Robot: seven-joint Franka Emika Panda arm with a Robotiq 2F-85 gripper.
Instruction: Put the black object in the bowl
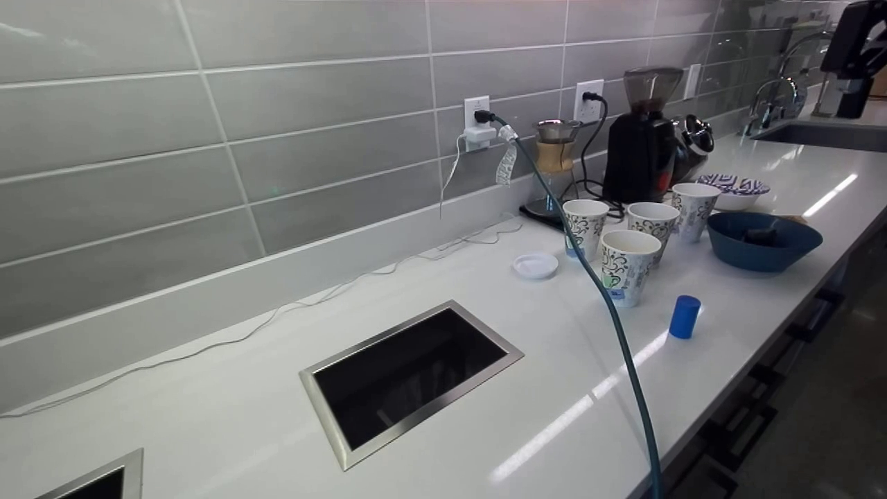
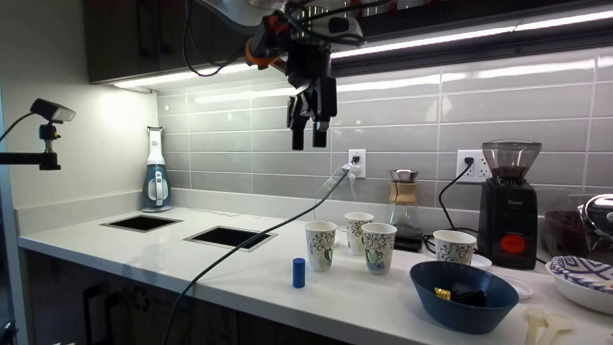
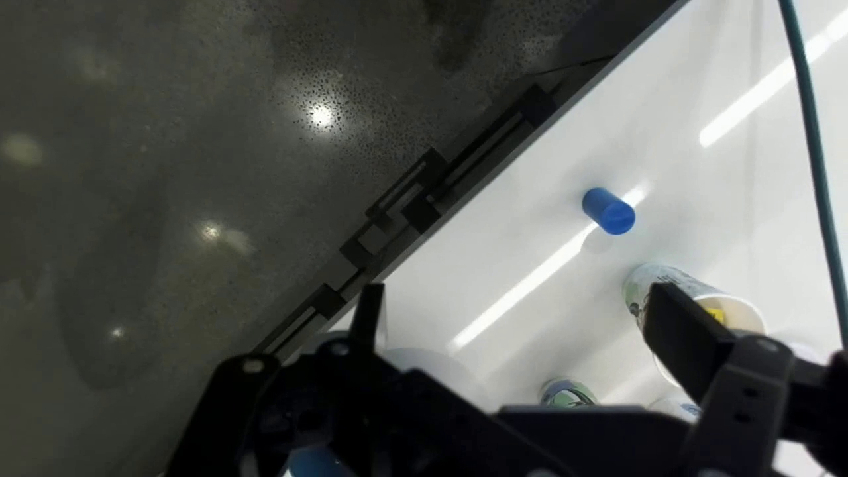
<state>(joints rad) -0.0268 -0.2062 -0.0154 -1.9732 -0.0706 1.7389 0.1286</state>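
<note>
Apparently placed: black object (image 2: 469, 295) in bowl (image 2: 452, 317), lower right in an exterior view. Gripper (image 2: 309, 139), upper middle, wide, empty; next, just retreat.

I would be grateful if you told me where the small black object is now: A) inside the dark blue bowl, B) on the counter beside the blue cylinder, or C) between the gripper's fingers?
A: in both exterior views the black object shows within the rim of the dark blue bowl, and one of them also shows a small gold-coloured item in there with it.
</note>
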